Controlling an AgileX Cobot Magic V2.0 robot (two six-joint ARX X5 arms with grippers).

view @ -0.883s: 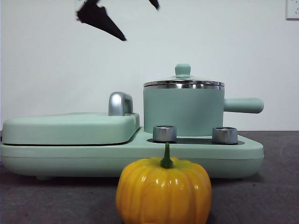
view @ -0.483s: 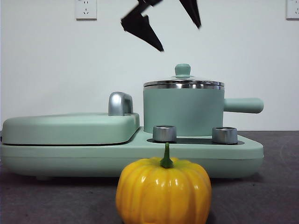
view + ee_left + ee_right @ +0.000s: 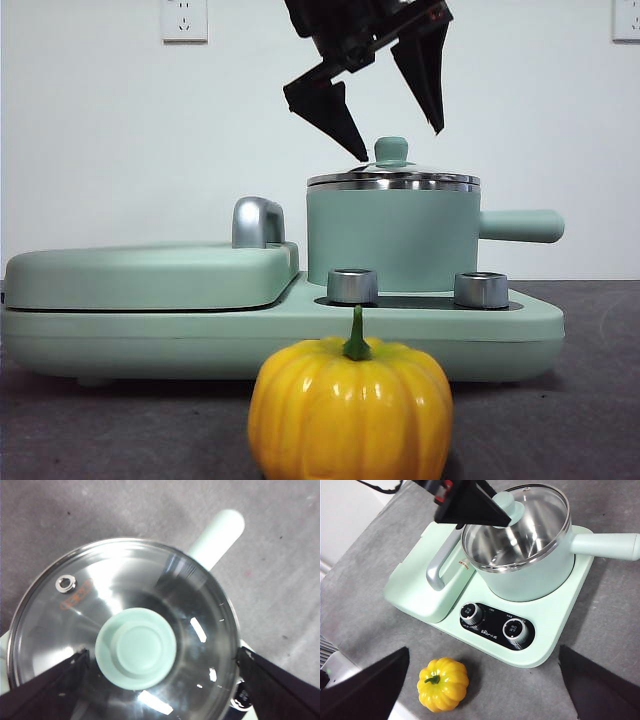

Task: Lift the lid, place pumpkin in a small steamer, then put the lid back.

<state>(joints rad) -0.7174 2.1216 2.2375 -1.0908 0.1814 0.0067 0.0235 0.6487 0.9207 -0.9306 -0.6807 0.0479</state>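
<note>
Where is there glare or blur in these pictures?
Left wrist view: bright glare streaks on the lid, slightly soft. Front view: shiny highlights on the pumpkin, cut off at the bottom edge. Right wrist view: the left gripper is dark over the small steamer.

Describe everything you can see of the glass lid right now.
The lid is a round dome of clear glass with a shiny steel rim, a mint-green knob at its centre and a small steel vent eyelet near the edge. It sits level and closed on the small steamer; the bare steel interior shows through it. The left gripper hangs just above, jaws open either side of the knob, not visibly touching it.
</note>
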